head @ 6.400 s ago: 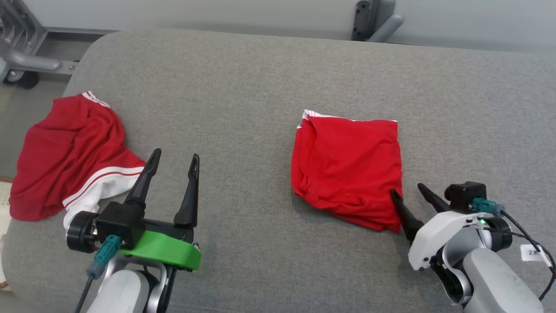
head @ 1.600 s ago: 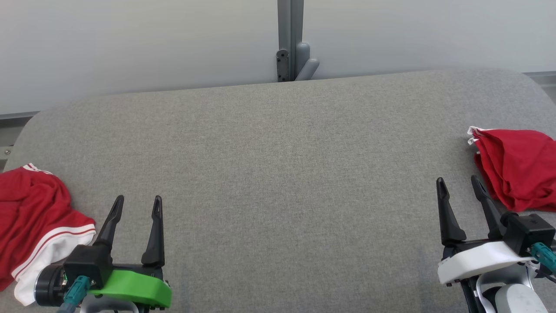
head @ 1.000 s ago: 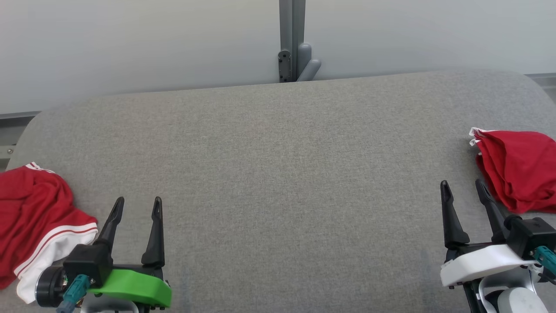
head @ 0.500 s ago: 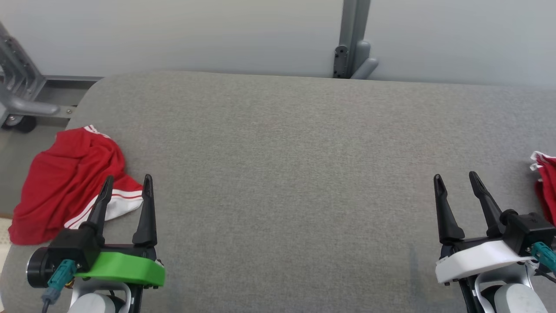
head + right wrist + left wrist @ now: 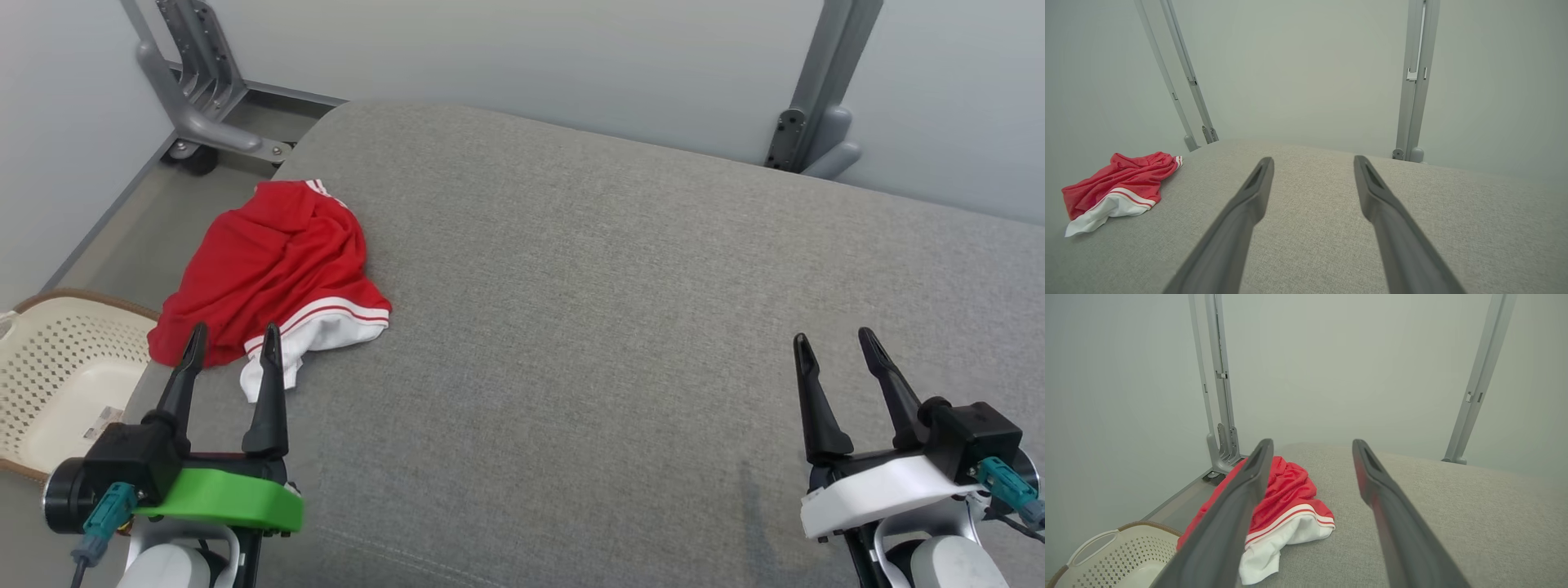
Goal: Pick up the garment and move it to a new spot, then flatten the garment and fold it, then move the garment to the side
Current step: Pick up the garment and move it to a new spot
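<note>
The red garment (image 5: 269, 261) lay crumpled at the upper left of the head view, at the left end of the grey cushion (image 5: 612, 327). It looked light and floppy, so I'd pinch the white striped hem. The left gripper (image 5: 234, 335) sat just below it and the right gripper (image 5: 833, 339) at lower right, both spread wide, holding nothing. No writing was readable; the label (image 5: 102, 420) in the basket (image 5: 49, 367) was too tiny.

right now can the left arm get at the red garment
Probably yes. The left end effector is open, and the red garment lies loose just ahead of it on the grey cushion, with nothing between them.
</note>
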Available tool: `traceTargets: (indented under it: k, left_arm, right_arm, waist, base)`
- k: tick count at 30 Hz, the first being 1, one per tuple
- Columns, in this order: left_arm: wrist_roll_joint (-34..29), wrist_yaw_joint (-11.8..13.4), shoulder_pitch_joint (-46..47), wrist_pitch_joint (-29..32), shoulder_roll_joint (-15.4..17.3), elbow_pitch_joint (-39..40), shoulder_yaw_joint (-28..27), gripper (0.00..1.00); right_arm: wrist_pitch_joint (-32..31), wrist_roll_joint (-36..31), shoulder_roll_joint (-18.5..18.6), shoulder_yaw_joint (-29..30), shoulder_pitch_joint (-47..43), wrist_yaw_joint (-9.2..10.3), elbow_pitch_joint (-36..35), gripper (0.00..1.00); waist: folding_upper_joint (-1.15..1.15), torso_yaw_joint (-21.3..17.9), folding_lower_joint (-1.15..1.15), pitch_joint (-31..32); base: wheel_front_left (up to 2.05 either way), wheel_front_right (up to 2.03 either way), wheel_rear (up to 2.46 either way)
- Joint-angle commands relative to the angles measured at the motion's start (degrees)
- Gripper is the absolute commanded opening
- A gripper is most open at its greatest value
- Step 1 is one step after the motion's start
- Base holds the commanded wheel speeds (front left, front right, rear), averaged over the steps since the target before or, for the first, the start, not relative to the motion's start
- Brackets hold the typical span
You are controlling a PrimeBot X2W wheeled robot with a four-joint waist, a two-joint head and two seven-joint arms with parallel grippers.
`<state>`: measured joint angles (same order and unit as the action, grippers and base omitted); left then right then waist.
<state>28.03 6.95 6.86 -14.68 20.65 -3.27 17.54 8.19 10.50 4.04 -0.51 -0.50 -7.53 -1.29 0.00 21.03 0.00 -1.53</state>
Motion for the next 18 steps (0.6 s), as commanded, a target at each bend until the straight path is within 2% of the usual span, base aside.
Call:
traceTargets:
  k: [1, 18]
  left_arm:
    - [-0.45, -0.31, 0.10, -0.18, 0.01, -0.20, -0.23, 1.00]
    - [-1.25, 0.24, 1.45, -0.40, -0.97, -0.04, -1.18, 1.00]
  right_arm:
    - [0.46, 0.39, -0.07, 0.05, -0.03, 0.08, 0.27, 1.00]
    - [-0.21, 0.40, -0.54, -0.82, 0.16, 0.08, -0.12, 1.00]
  waist:
    - [0.00, 1.86, 0.00, 0.55]
    - [0.00, 1.62, 0.00, -0.46]
  base:
    - [0.00, 0.00, 0.00]
    - [0.00, 0.00, 0.00]
